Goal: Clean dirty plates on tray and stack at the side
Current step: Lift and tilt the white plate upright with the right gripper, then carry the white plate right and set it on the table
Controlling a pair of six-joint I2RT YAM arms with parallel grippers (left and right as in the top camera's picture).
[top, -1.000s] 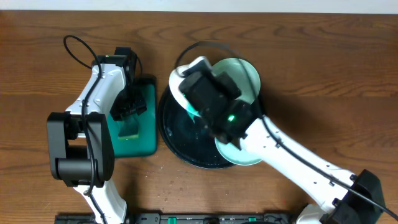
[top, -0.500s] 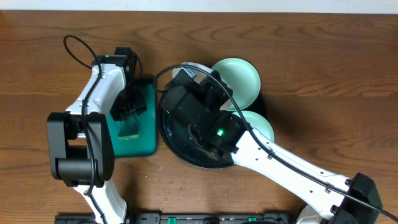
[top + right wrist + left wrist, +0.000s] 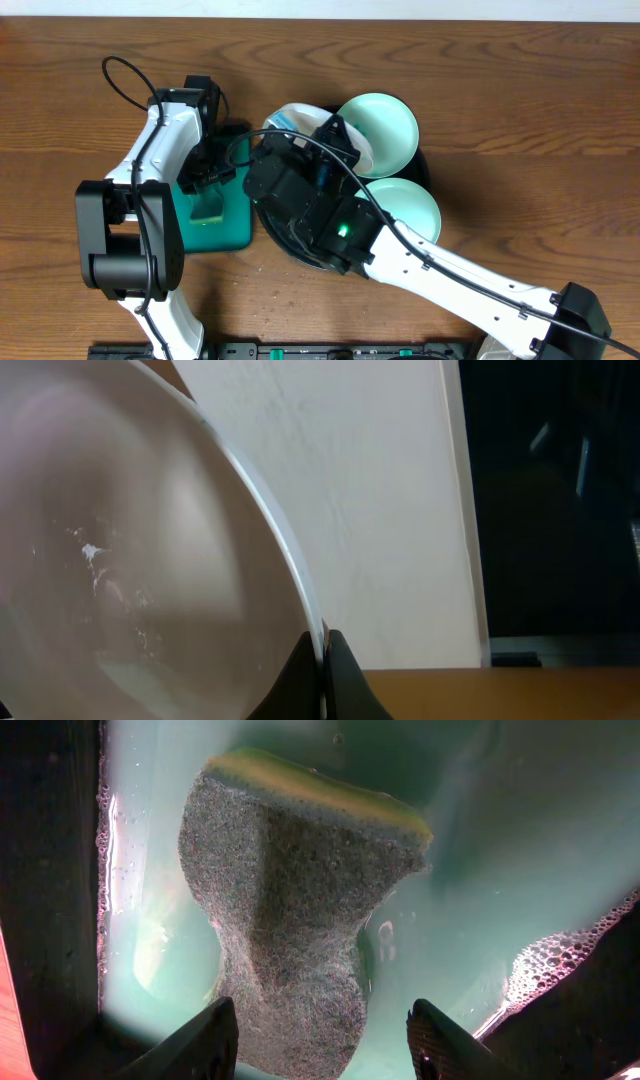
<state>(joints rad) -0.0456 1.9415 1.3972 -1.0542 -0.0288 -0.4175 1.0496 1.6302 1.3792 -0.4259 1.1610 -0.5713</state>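
Left end effector (image 3: 325, 1035) spread, tips either side of sponge (image 3: 290, 910) in soapy green sponge tray (image 3: 235, 232). Right end effector (image 3: 322, 652) pinching rim of white plate (image 3: 130, 560), tilted over black tray (image 3: 424, 168). Near mint plate (image 3: 412, 205) and far mint plate (image 3: 388, 125) sit at tray's right side.

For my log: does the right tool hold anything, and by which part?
Yes. The right tool pinches the white plate by its rim.

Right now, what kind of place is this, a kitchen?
Probably a robot practice table, not a kitchen: the right end effector pinches a white plate, and a sponge sits in a soapy green tray.
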